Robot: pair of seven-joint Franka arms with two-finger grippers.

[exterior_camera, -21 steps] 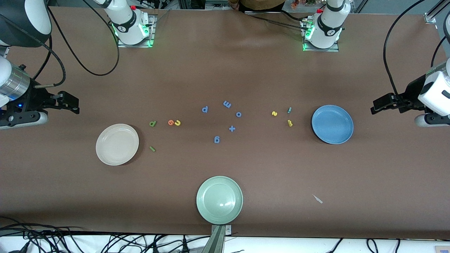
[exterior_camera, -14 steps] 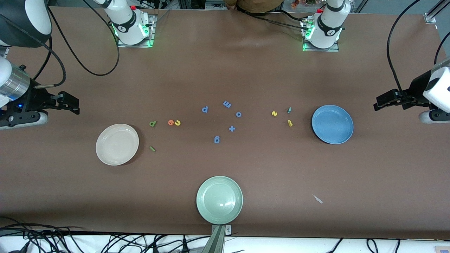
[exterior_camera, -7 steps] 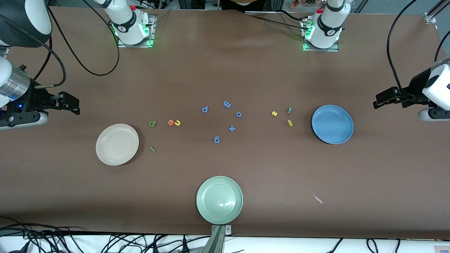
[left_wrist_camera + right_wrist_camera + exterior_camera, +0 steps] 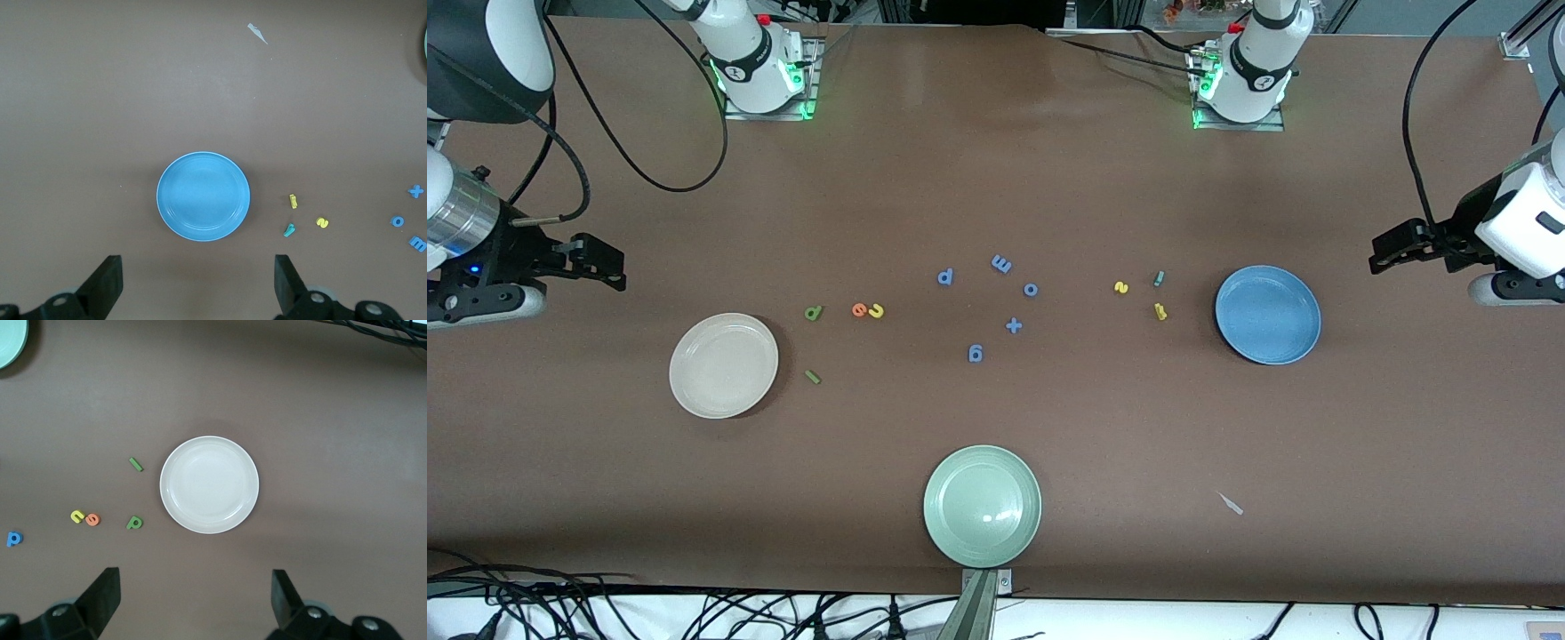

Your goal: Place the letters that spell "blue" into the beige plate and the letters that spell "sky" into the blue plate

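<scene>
Letters lie scattered across the middle of the brown table (image 4: 996, 178), none of them in a plate yet. Toward the right arm's end, the beige plate (image 4: 723, 365) sits empty. Near it are the green b (image 4: 813, 313), the orange e (image 4: 859, 310) touching the yellow u (image 4: 876, 311), and the green l (image 4: 812, 377), which lies nearer the front camera than the b. The right wrist view looks down on that same plate (image 4: 209, 485) with the l (image 4: 135, 464), b (image 4: 134, 523), e (image 4: 93, 519) and u (image 4: 77, 517) beside it.

Toward the left arm's end, the blue plate (image 4: 1267, 315) is empty too. Just beside it lie the yellow k (image 4: 1160, 311), the teal y (image 4: 1159, 278) and the yellow s (image 4: 1121, 287); the left wrist view shows the plate (image 4: 203, 196) with the k (image 4: 293, 201), y (image 4: 289, 231) and s (image 4: 322, 223) close by.

Between the two groups sit five periwinkle-blue letters (image 4: 1001, 264), and a pale green plate (image 4: 982, 506) rests near the table edge closest to the front camera. A small pale scrap (image 4: 1232, 504) lies toward the left arm's end.

The right gripper (image 4: 609, 262) hangs in the air at its own end of the table, over bare table by the beige plate, jaws spread wide and holding nothing. The left gripper (image 4: 1387, 249) hangs likewise at its end, by the blue plate, jaws wide and empty.
</scene>
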